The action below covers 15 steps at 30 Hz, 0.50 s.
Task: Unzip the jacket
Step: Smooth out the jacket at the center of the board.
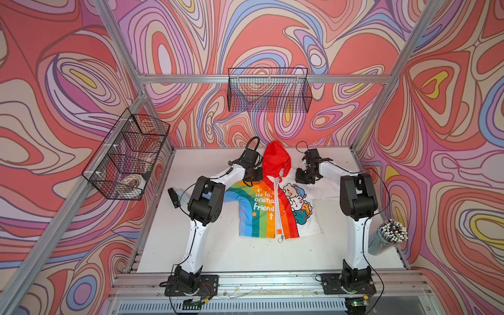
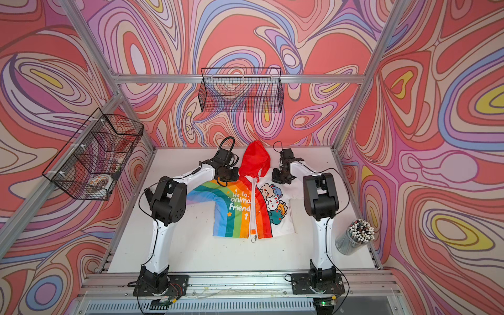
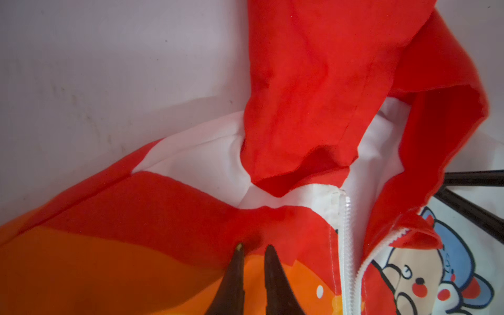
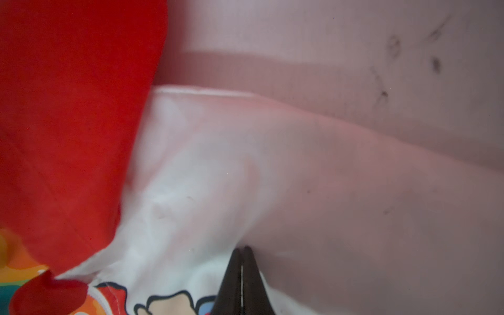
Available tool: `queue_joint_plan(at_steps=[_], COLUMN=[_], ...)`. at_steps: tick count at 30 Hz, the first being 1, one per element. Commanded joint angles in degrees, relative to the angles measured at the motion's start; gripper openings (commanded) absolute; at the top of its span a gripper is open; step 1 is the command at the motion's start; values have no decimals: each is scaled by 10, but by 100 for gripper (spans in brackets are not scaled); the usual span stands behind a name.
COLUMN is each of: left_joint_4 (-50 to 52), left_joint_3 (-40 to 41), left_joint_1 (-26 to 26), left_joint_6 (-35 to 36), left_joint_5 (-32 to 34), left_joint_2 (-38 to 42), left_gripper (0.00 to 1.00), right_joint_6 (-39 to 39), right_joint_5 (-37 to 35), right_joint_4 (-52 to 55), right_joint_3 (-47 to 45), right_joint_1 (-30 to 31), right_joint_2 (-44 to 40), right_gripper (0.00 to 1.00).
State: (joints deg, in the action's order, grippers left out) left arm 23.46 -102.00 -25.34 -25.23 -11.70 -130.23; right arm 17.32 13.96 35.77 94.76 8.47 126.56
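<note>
White counter (image 1: 218, 253), swirl-patterned walls. Left fingers (image 3: 234, 272) stand slightly spread, tips on the red-orange cloth near the zipper (image 3: 346, 245), pinching nothing. Right fingers (image 4: 231, 278) are pressed together on the white shoulder; whether cloth is caught I cannot tell. Jacket (image 1: 256, 215) lies flat mid-counter, hood (image 1: 275, 158) toward the frame's top, pull (image 1: 279, 239) at the hem. Unzipping looks finished; next, lift both arms clear without dragging the cloth.

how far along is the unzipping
Nearly done: the jacket has its zipper parted at the collar, and the pull ring lies at the hem. In hand: left gripper slightly open over the rainbow shoulder, right gripper shut at the white shoulder. Left: freeing the bottom end, if joined.
</note>
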Motion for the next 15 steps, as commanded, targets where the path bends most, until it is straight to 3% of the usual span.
queue_joint_plan(at_steps=[1,15], left_joint_4=[23,41], left_joint_3=[3,73], left_joint_1=[13,54], left_joint_6=[-7,-37], left_joint_5=[13,60], left_joint_2=[-19,-20], left_gripper=[17,14], right_joint_6=[-11,-1], right_joint_5=[-21,-59], right_joint_4=[17,36], right_joint_3=[13,2], right_joint_1=[-4,-19], right_joint_2=[23,38], right_gripper=[8,8])
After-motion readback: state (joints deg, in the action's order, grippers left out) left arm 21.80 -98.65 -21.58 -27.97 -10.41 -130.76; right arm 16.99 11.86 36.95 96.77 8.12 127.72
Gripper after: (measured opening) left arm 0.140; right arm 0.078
